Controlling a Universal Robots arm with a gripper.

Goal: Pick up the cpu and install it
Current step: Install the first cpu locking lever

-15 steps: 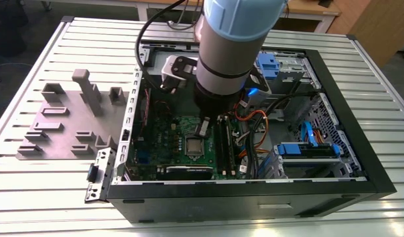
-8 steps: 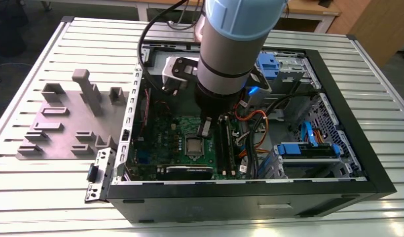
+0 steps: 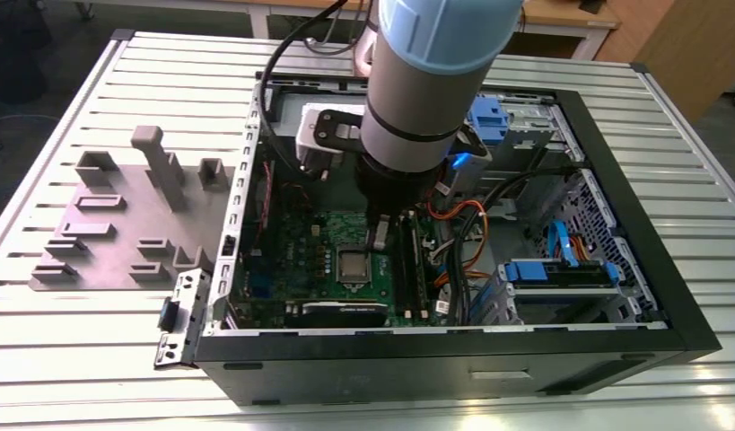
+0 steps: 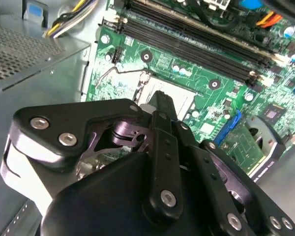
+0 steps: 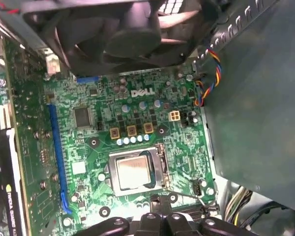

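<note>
Arm inside the open computer case, which lies on the slatted surface. I judge the task to be nearly complete: in the first wrist view the cpu lies flat in the socket frame on the green motherboard, its silvery top level and square to the frame. Whether the frame's retaining lever is latched I cannot tell, so securing the chip may remain.

The pincer carries nothing. In the first wrist view its dark fingertips stand just beside the edge of the socket, with the cpu close beyond them and apart from them, not between them. In the second wrist view the pincer's linkage points down toward the socket opening directly ahead. The tips appear drawn close together, and the pincer is fully shut.

In the exterior view the arm descends into the case, and the grey holder blocks lie well apart from the pincer, outside the case on the surface.
</note>
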